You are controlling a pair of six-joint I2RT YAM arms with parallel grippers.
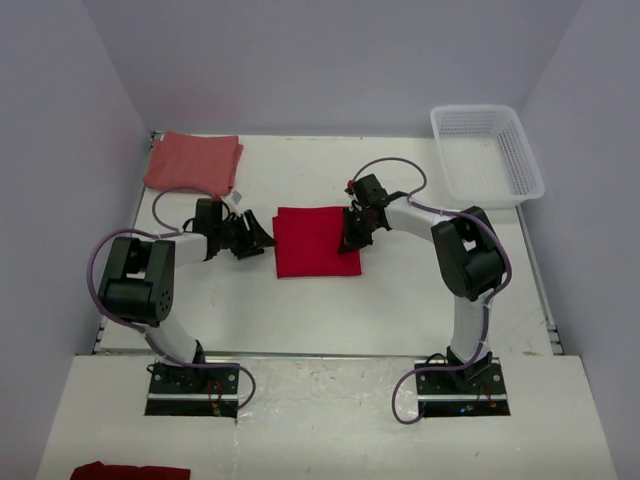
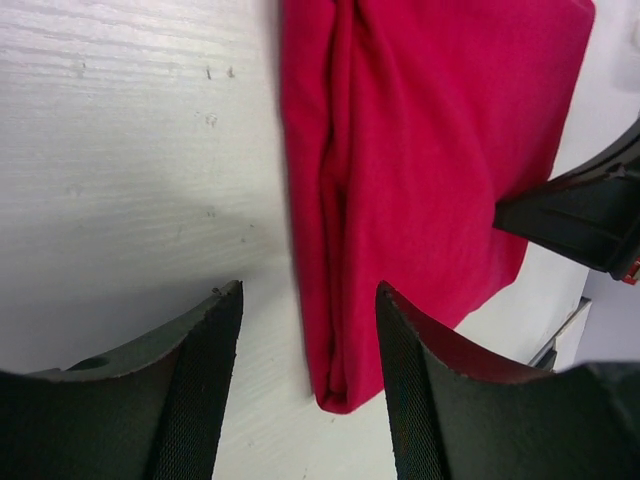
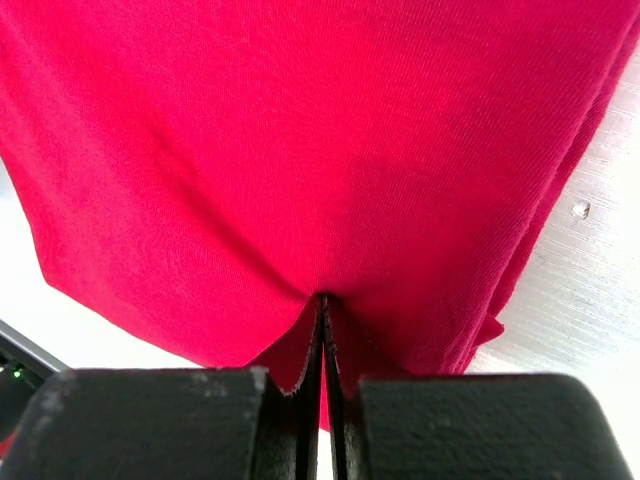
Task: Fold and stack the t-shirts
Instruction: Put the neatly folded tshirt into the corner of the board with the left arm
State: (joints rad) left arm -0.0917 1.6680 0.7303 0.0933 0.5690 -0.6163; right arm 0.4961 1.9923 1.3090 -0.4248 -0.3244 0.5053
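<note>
While the red shirt point(image 1: 317, 242) lies folded into a flat rectangle at the middle of the desk point(image 1: 420, 300), a tool sits at each of its side edges.

The right tool point(image 1: 350, 236) is at the shirt's right edge. Its wrist view shows it point(image 3: 323, 305) closed tight, with the cloth point(image 3: 320, 130) pinched between the two fingers. The fabric gathers into a small peak where the fingers meet and spreads out smooth beyond them.

The left tool point(image 1: 255, 238) is just beside the shirt's left edge, low over the desk. Its wrist view shows it point(image 2: 310, 295) with jaws moderately wide and nothing gripped. A corner of the shirt point(image 2: 430, 150) shows in the gap between them. Whether a finger touches the cloth cannot be told. Along this edge the folded layers show as long soft ridges, and the corner is rounded. The right tool point(image 2: 580, 215) appears dark at the shirt's opposite edge.

The red shirt is bright, plain and without print.

A salmon shirt point(image 1: 193, 163), paler and also folded, lies at the desk's far left corner, close behind the left tool. A white basket point(image 1: 487, 155) stands at the far right corner.
</note>
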